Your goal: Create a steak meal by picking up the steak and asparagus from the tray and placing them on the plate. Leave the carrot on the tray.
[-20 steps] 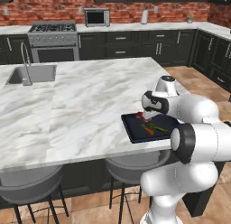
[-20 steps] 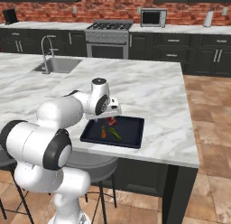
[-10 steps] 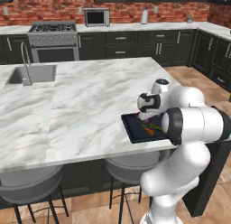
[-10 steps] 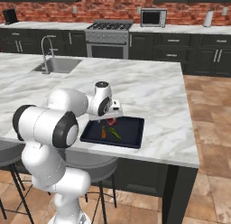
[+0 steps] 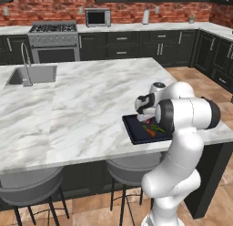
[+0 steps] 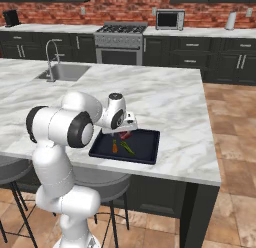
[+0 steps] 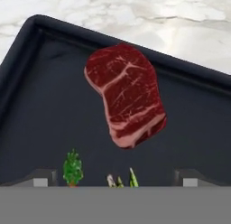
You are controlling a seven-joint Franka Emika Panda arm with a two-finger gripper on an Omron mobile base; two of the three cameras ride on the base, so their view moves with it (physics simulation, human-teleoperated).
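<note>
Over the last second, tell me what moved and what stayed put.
The arm has swung in over the tray, bringing the gripper down toward the steak; nothing is gripped yet. The steak, carrot and asparagus lie on the tray as before, and the tray hasn't shifted on the counter.

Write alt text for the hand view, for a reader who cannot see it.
A dark-red marbled raw steak lies flat on a dark navy rectangular tray with a low raised rim, seen from just above. Near the bottom edge, green leafy carrot tops and pale green asparagus tips poke into view, with white marble counter beyond the tray's far rim.
</note>
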